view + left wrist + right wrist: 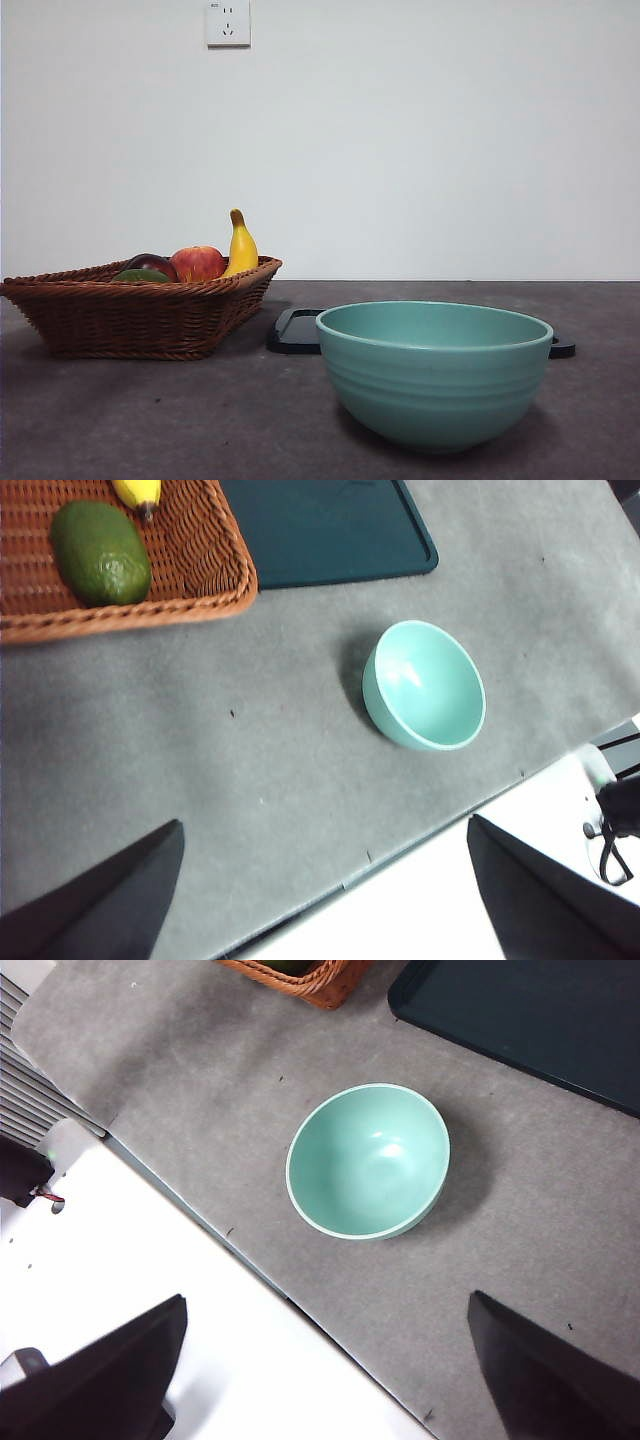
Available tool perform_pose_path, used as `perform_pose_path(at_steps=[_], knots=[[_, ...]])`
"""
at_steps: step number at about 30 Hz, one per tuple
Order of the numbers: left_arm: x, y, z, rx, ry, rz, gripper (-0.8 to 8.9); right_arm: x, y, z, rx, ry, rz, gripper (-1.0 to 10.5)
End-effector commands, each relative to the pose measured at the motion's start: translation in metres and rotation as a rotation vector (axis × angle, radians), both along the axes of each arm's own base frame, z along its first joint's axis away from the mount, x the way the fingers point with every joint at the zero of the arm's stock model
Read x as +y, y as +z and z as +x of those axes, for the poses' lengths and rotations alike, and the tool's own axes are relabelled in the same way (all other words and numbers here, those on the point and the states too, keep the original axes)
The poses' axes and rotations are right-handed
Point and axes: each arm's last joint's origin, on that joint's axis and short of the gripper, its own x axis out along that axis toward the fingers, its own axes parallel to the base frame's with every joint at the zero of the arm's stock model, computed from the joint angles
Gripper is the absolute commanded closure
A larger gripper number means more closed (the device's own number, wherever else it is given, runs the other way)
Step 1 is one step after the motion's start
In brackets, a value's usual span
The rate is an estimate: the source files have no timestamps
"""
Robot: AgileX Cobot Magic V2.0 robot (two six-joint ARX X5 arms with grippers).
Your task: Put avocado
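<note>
Teal bowl (pixel 434 370) — avocado (pixel 100 552) lengthwise in basket (pixel 205 555)

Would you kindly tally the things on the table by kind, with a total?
Fruit: 4, namely avocado, apple, banana and a dark red-purple fruit
Basket: 1
Bowl: 1
Dark tray: 1
Total: 7
</note>
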Motion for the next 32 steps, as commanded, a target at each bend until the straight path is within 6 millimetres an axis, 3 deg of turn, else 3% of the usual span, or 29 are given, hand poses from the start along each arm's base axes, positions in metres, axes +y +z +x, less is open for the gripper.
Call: perform_pose_path(at_steps=[1,9,19,24,32], knots=[[-0.002,0.006,0.008,-0.03,-0.001,-0.01,3.67,0.0,0.006,0.0,-0.027,0.009,0.006,4.9],[-0.009,0.011,0.047,-0.02,0.021,0.008,3.79,0.0,0.006,0.0,-0.028,0.009,0.006,4.9],[-0.033,0.02,0.123,0.008,0.102,0.203,3.79,0.001,0.006,0.001,-0.027,0.009,0.005,4.9],[-0.053,0.006,0.16,0.048,0.112,0.299,3.81,0.001,0.005,0.001,-0.024,0.009,0.004,4.9],[-0.08,-0.037,0.206,0.089,0.127,0.436,3.8,0.001,0.005,0.002,-0.022,0.009,0.004,4.9]])
